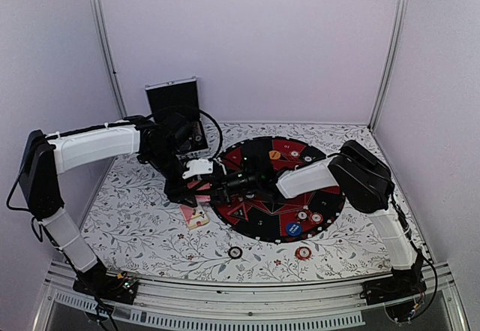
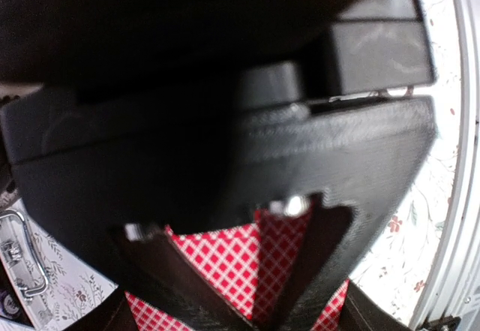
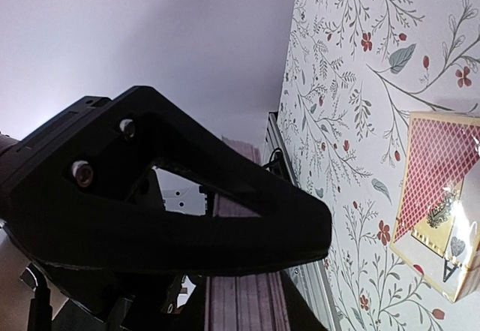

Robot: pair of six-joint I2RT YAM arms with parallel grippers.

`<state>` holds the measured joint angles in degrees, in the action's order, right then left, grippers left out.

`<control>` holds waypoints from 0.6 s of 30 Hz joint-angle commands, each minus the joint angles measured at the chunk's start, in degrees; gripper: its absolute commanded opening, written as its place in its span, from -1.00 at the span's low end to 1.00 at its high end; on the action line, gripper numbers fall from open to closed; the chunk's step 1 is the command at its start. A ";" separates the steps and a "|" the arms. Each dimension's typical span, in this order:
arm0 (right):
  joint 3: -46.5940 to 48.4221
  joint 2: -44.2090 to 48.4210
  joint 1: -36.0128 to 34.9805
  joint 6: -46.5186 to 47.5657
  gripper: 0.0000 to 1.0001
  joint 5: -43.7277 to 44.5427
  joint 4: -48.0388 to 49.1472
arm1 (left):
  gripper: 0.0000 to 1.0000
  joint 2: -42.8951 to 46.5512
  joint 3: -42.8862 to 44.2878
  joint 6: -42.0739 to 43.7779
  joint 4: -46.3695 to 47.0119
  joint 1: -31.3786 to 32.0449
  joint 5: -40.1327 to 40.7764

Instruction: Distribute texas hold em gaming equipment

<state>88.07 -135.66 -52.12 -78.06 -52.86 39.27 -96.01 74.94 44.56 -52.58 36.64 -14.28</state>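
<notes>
Though chips (image 1: 303, 253) lie by the desk's near edge, dealing looks barely begun. Left gripper (image 2: 251, 312) jaws clamp the deck (image 2: 217, 271); right gripper (image 1: 221, 188) jaws: can't tell.

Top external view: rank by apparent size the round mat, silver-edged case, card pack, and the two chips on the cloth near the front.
Largest to smallest:
1. round mat
2. silver-edged case, though it sits farther back
3. card pack
4. black-and-white chip and orange-red chip, which look alike, so unranked
</notes>
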 commanded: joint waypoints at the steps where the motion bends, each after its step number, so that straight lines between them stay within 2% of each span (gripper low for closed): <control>1: 0.54 1.26 -0.10 3.29 -0.44 0.38 -6.97 | 0.14 2.76 1.07 1.23 -1.33 0.71 -1.16; 5: 0.27 1.09 -0.01 3.53 -0.33 0.64 -7.42 | 0.01 2.67 1.67 1.21 -1.82 0.80 -1.45; 18: -0.19 2.01 0.38 5.81 -0.35 2.76 -12.03 | -0.38 4.01 3.23 -0.74 -1.34 0.80 -2.57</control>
<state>88.42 -134.87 -52.12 -74.70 -52.31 34.20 -96.01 75.48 44.77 -54.72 36.75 -14.57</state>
